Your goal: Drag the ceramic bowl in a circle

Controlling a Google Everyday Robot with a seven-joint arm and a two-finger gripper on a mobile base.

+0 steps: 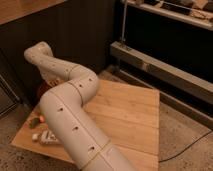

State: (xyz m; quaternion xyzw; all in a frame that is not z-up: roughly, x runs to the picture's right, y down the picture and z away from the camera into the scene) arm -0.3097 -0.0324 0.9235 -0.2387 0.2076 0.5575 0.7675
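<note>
The ceramic bowl (pixel 42 90) shows only as a red-orange sliver at the far left of the wooden table (pixel 127 117); the rest is hidden behind my white arm (pixel 65 107). The arm rises from the bottom of the view, bends at the elbow, and reaches up-left to its wrist (pixel 37 52) above the bowl. The gripper hangs below that wrist, behind the arm, and is hidden from this view.
A small orange and green item (pixel 39 120) and a white bottle (pixel 48 138) lie near the table's front-left edge. A dark wall stands behind. A metal shelf rail (pixel 160 67) runs at the right, and a cable (pixel 192 145) lies on the floor.
</note>
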